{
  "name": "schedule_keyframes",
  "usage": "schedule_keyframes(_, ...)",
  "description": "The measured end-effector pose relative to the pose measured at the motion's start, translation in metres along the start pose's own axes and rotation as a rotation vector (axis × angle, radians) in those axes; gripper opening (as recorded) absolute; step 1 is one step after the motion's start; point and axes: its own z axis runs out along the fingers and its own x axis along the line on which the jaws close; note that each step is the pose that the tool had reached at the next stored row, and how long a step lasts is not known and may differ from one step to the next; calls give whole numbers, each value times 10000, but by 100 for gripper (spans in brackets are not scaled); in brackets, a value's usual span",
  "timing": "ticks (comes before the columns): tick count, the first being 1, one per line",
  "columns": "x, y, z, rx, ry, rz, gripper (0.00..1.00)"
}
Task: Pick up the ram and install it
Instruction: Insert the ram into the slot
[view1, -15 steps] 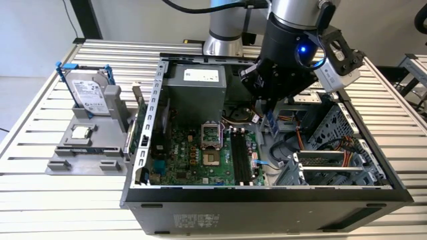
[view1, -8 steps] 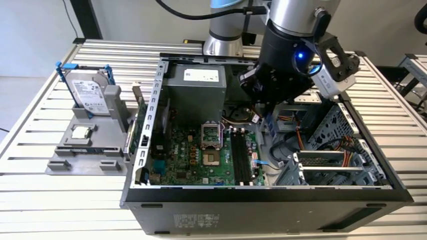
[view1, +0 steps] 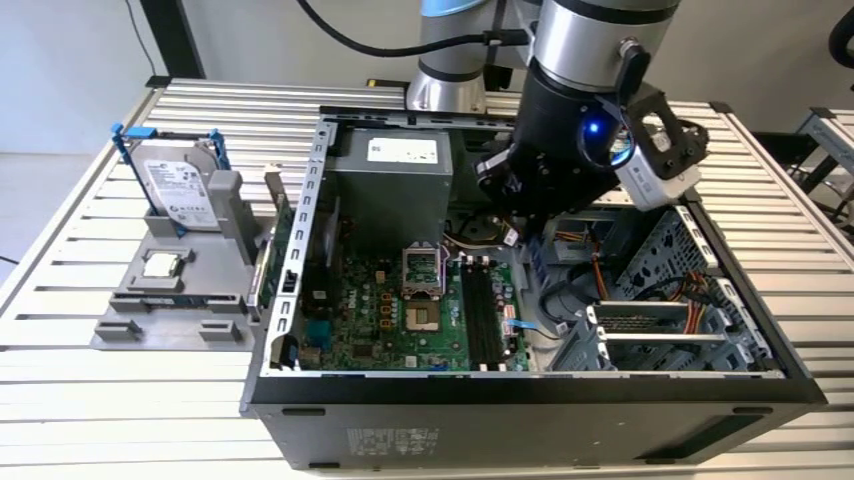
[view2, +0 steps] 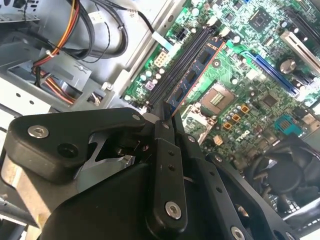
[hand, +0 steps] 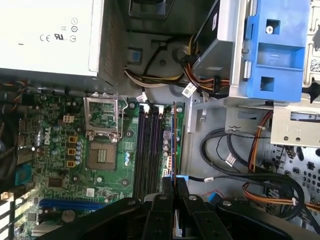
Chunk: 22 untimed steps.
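Gripping the ram in a closed end effector above the memory slots, probably liable to jam or crack if lowered askew.

The arm is a silver tube with a black cable looping beside it. Its wrist is black, with 1 blue light and a pale grey camera box bolted on. The gripper is matte black, its linkage bars studded with silver screws.
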Motion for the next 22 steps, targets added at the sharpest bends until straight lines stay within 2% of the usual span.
schedule_keyframes(3, 3, 0, 54, 3, -1, 69, 0)
schedule_keyframes(6, 8, 4, 109, 16, -6, 294, 0)
schedule_keyframes(12, 12, 3, 202, 82, -15, 1197, 0)
schedule_keyframes(17, 15, 2, 290, 111, -26, 1847, 0)
schedule_keyframes(22, 20, 5, 382, 104, -31, 1689, 0)
